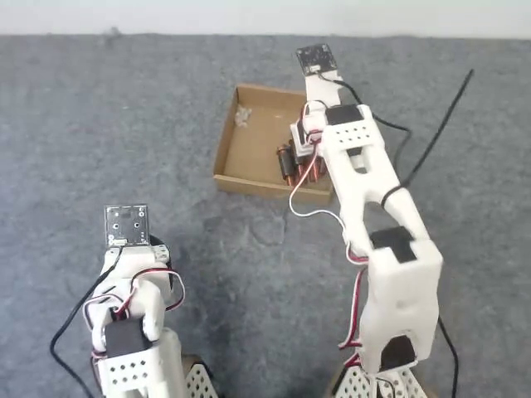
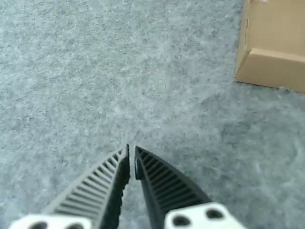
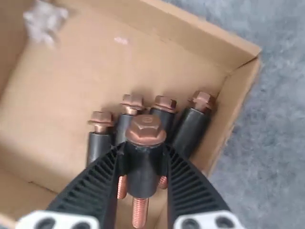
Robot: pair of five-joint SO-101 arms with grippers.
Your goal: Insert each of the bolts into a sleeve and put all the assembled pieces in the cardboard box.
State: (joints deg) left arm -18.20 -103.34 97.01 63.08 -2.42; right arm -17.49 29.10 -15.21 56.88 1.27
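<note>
We count five assembled pieces, each a copper bolt in a black sleeve. A row of four pieces (image 3: pixel 190 125) lies side by side in the near right corner of the one cardboard box (image 1: pixel 249 151), heads pointing the same way. The fifth piece (image 3: pixel 145 130) hangs just above them, and the right gripper (image 3: pixel 143 149) is clamped on its sleeve. A small whitish scrap (image 3: pixel 44 20) sits in the box's far left corner. The left gripper (image 2: pixel 132 151) has its fingers together on nothing, over bare carpet to the near left of the box. Grey carpet (image 1: pixel 124 124) covers the table, and a pale wall (image 1: pixel 249 15) runs along the far edge.
</note>
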